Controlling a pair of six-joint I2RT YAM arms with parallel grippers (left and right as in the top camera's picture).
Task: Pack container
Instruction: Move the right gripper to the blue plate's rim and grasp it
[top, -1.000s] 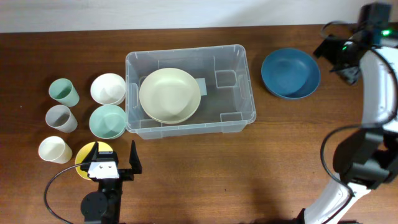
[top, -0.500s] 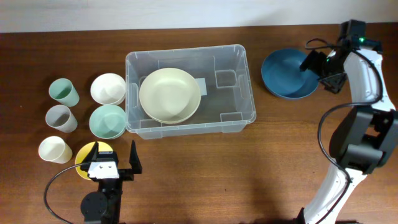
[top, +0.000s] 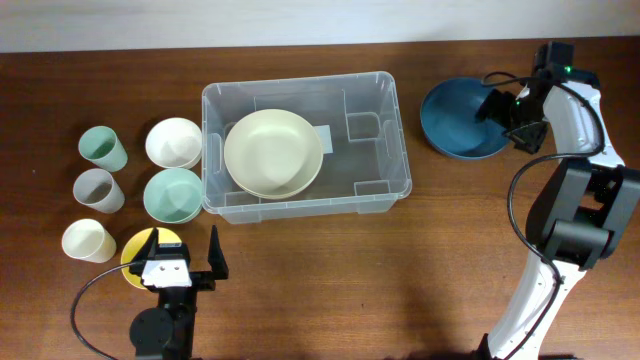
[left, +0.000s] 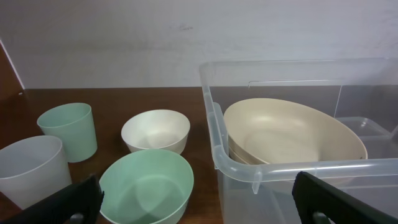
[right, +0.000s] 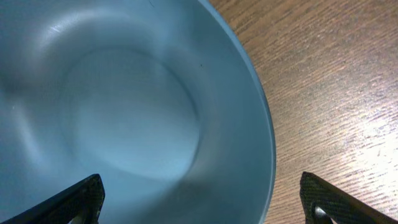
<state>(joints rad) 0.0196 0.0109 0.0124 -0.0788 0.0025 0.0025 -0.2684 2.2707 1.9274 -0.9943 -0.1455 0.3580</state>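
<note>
Hovering wide open and empty at the rim of the blue bowl (top: 455, 120), my right gripper (top: 500, 108) could, I judge, bite shallow and slip; the container (top: 300, 205) sits mid-table, left of that bowl.

We are looking at a clear, glossy plastic container (top: 372, 160), we are seeing a smooth blue bowl (right: 137, 118) shining softly, a matt cream bowl (top: 272, 152), a grained wooden table (right: 336, 81).

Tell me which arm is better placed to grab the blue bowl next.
Right. The right gripper, open, hangs over the rim of the blue bowl; the left gripper sits far off by the cups, beyond the container.
</note>
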